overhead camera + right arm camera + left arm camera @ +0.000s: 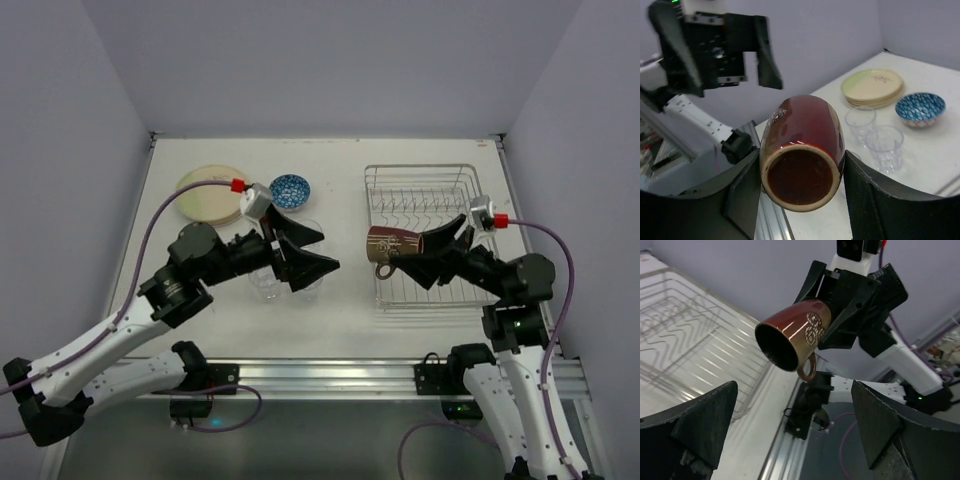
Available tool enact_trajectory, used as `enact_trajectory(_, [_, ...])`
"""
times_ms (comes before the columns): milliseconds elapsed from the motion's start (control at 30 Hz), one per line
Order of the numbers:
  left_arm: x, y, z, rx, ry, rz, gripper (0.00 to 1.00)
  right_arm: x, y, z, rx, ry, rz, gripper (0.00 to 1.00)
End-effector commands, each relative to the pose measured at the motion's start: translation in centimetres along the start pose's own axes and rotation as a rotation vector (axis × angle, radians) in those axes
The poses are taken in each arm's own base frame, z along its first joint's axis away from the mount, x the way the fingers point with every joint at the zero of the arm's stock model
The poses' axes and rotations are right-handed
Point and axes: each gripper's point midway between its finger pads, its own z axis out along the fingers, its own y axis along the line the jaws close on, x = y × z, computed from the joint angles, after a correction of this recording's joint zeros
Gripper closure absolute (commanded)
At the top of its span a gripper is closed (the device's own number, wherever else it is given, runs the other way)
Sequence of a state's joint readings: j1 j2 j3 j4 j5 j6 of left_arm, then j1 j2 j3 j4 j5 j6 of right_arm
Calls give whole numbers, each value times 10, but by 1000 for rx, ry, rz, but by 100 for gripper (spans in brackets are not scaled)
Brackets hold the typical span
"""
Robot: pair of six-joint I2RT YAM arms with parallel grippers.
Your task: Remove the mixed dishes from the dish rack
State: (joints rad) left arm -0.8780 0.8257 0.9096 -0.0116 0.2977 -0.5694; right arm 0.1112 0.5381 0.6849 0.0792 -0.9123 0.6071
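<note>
- Cup (pixel 385 242) update: the dark red one with the pale swirly pattern is off the table. It's lying sideways in the right gripper (pixel 418 255) and hangs over the left edge of the dish rack (pixel 430 195).
- Right jaws are closed in on the cup body near its base, with one of the fingers (pixel 875 200) on each side. In the right wrist view the pale foot ring of the cup faces the camera.
- The cup's mouth points across toward the left arm, and the handle hangs underneath.
- Left gripper (pixel 328 250) is spread wide with nothing in it. It's aimed at the cup's mouth, and there's a visible gap between the two.
- From the left wrist view the cup sits beyond and between that gripper's two dark pads, touching neither.
- Clear glasses (pixel 262 284) stand on the white table (pixel 350 160) under and beside the left gripper, so they're partly hidden from above. The right wrist view shows two upright and close together, but I can't get a full count.
- Cream plates (pixel 212 193) are stacked at the far left of the table.
- Blue-patterned bowl (pixel 290 188) sits upright just to the right of the plates, well apart from the rack.
</note>
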Motion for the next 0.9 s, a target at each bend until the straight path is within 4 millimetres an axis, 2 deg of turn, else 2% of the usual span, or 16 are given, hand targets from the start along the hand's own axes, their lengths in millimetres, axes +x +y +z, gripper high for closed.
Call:
enact_trajectory(0, [-18, -62, 8, 319, -2, -101, 0, -4, 61, -14, -307, -34, -226, 100])
enact_trajectory(33, [-24, -71, 11, 387, -34, -97, 0, -6, 71, -18, -354, -49, -262, 100])
enact_trajectory(133, [-13, -78, 14, 450, -2, -185, 0, -5, 80, -21, -409, -68, -281, 100])
enact_trajectory(267, [0, -91, 24, 507, 33, -227, 2, -11, 78, -17, -417, -91, -268, 100])
enact_trajectory(367, [4, -102, 26, 556, 39, -252, 8, -11, 80, -17, -440, -95, -271, 100])
enact_trajectory(500, [4, -106, 31, 583, 43, -286, 27, -9, 81, -16, -472, -99, -266, 100])
enact_trajectory(567, [3, -111, 33, 611, 43, -307, 30, -9, 80, -15, -476, -111, -275, 100])
enact_trajectory(600, [4, -111, 34, 617, 48, -312, 39, -9, 80, -15, -483, -116, -284, 100])
enact_trajectory(667, [7, -111, 39, 620, 58, -328, 45, -7, 79, -13, -496, -108, -281, 100])
enact_trajectory(700, [8, -109, 41, 611, 57, -334, 53, -6, 82, -14, -513, -113, -297, 100])
enact_trajectory(767, [12, -105, 46, 596, 63, -343, 60, -5, 81, -12, -520, -113, -286, 100])
enact_trajectory(800, [13, -102, 49, 584, 62, -345, 69, -4, 81, -12, -524, -115, -287, 100])
enact_trajectory(867, [16, -100, 51, 575, 68, -345, 81, -3, 79, -11, -520, -120, -288, 100])
